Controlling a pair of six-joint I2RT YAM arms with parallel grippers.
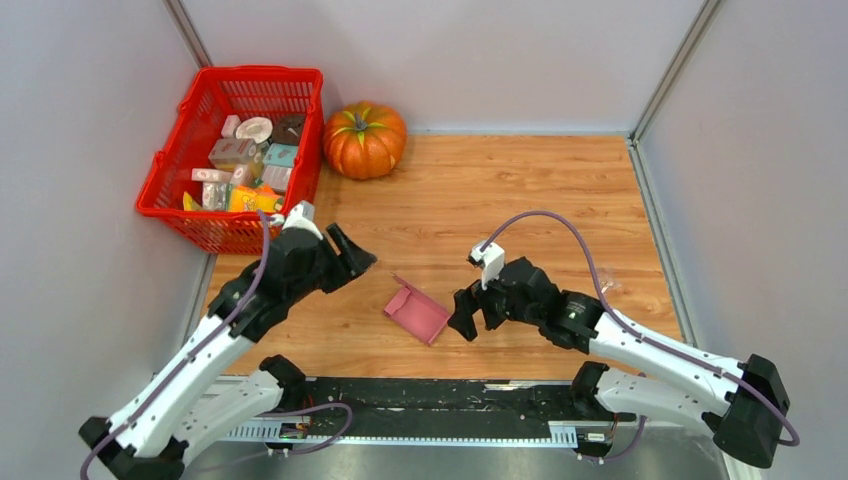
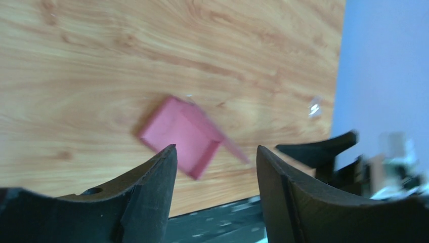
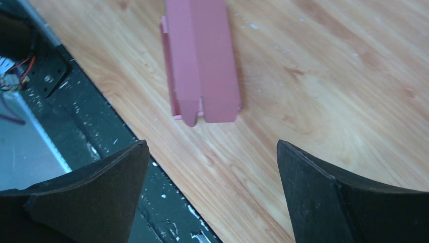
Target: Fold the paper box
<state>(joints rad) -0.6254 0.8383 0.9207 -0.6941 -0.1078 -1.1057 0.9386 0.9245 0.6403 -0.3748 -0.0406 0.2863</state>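
Pink box noted on the wood surface, lower middle of the top view, near the front edge. It lies folded into a shallow tray, with one flap seen sticking out toward the upper left.

Left fingers are seen spread apart, nothing between them; they are raised and well to the upper left of the box. The box is blurred in the left wrist view.

Right fingers are spread wide, nothing held; they are placed just to the right of the box, apart from it.

Red basket of small packages is noted at upper left, with an orange pumpkin just beside it to the right.
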